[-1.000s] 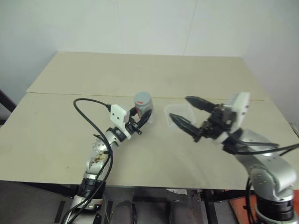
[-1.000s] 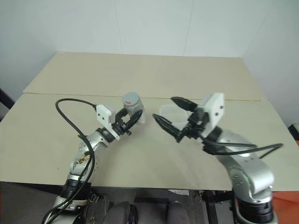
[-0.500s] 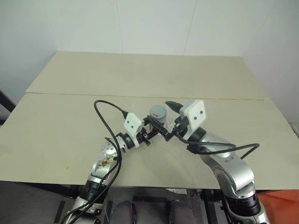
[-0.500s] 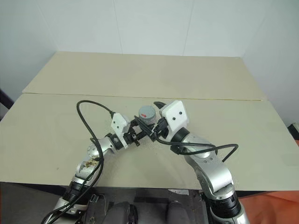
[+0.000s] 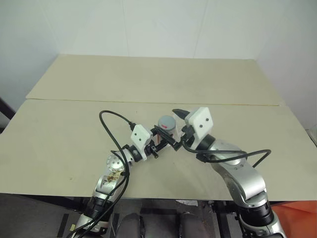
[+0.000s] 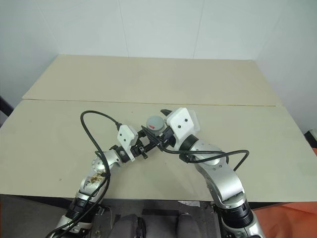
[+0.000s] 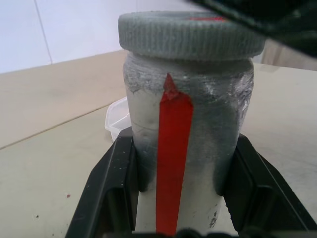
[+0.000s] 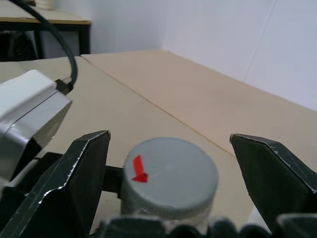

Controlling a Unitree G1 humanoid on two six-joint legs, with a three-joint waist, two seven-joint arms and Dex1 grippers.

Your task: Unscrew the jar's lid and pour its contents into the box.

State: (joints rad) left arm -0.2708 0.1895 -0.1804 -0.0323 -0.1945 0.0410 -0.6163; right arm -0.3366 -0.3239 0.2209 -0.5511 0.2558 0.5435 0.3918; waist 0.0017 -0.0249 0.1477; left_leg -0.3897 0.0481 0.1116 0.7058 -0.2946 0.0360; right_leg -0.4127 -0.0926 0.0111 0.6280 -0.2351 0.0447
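My left gripper [image 7: 185, 148] is shut on the jar [image 7: 185, 124], a white-silver cylinder with a red stripe, and holds it upright above the table. The grey ribbed lid [image 7: 190, 34] sits on the jar's top, marked with a small red arrow. In the right wrist view, my right gripper [image 8: 171, 148] stands open, one finger on each side of the lid [image 8: 171, 173] and neither touching it. In the left eye view, both grippers meet at the jar [image 5: 167, 130] near the table's front centre. The clear box [image 7: 115, 116] lies on the table behind the jar. The contents are hidden inside the jar.
The beige table [image 5: 74, 124] runs wide to both sides, with a seam line across its middle. A black cable [image 5: 111, 124] loops above my left forearm. White walls close in the table's far edge.
Since a second ago, my left gripper brought the jar rightward and nearer, and my open right gripper swung left to straddle the lid. Little has moved over the last half second.
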